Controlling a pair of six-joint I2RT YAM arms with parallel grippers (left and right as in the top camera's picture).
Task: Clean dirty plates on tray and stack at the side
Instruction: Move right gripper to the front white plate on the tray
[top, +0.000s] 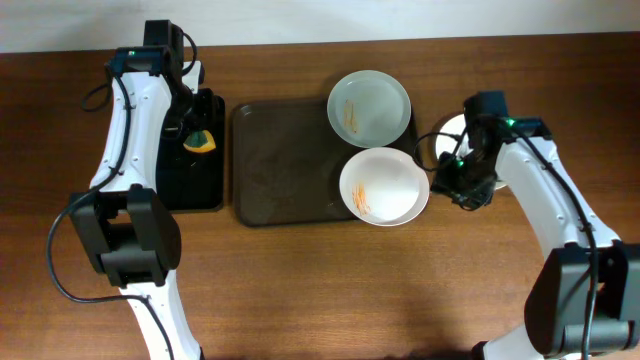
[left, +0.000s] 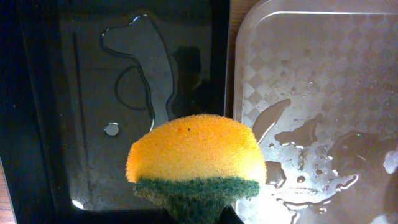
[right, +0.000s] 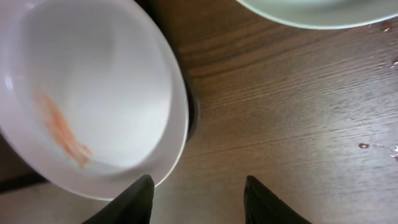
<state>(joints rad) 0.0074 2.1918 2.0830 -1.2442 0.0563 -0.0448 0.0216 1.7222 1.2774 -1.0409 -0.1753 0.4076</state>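
Wash station with three plates: the left gripper (top: 198, 136) is clenched on a yellow sponge (left: 196, 155) with a green scouring face, over the wet black tray (top: 190, 195) lying along the left edge of the brown tray (top: 285, 170). Two orange-smeared plates rest on the brown tray's right edge, the far plate (top: 370, 105) overhanging its far right corner and the near plate (top: 385, 187) its near right corner, while a third plate (top: 449, 136) lies on the tabletop nearer its right edge, largely hidden by the right arm. The right gripper (right: 198, 183) is released, its fingers (right: 140, 196) parted over bare wood just beside the near plate's rim, grasping nothing.
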